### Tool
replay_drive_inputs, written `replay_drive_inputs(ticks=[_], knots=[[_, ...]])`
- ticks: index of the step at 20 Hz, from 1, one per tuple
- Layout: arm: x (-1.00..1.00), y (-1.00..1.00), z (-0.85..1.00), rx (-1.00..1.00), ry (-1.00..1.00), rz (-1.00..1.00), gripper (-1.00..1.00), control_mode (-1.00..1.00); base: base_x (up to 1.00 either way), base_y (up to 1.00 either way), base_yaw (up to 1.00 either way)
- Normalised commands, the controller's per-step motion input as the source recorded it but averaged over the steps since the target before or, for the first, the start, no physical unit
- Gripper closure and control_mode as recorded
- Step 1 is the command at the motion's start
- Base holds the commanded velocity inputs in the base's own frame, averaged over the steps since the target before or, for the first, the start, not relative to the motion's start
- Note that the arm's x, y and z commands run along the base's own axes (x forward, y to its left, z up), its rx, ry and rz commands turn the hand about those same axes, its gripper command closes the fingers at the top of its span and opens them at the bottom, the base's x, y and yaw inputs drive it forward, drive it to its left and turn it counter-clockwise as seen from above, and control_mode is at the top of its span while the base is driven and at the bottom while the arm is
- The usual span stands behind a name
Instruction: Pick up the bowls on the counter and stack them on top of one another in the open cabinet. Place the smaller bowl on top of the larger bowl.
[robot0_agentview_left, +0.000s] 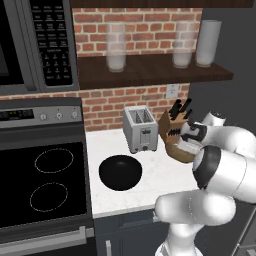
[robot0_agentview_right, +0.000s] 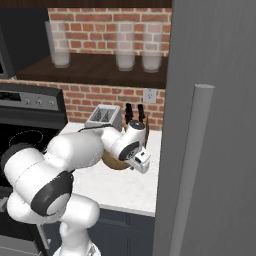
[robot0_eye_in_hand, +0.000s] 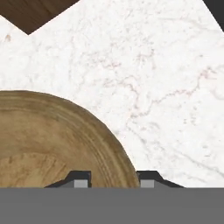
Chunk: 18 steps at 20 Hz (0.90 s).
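The smaller tan wooden bowl has its rim between my two fingertips, and the gripper is still open around it. In the left base view the smaller bowl rests under the gripper, in front of the knife block, on the counter. The wide glossy black bowl rests on the counter near the stovetop, left of the gripper. Above, the dark wooden open cabinet shelf runs along the brick wall. The right base view has the small bowl partly hidden by my forearm.
A silver toaster and a knife block stand at the back of the counter. Three glasses occupy the shelf. The microwave and black stovetop lie left; a tall grey panel closes off the right.
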Motion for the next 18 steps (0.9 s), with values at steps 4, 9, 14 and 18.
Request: replay_drive_inputs(ticks=[4,9,14,18], knots=[[-0.98,0.14,0.93,0.0,-0.19,0.0,1.0,-1.0,0.0,0.0,0.0],[-0.76,0.57,1.0,0.0,-0.16,0.0,1.0,-1.0,0.0,0.0,0.0],[-0.28,0.86,0.94,-0.01,-0.01,0.0,1.0,-1.0,0.0,0.0,0.0],[0.0,0.89,0.69,-0.01,0.05,0.0,1.0,-1.0,0.0,0.0,0.0]])
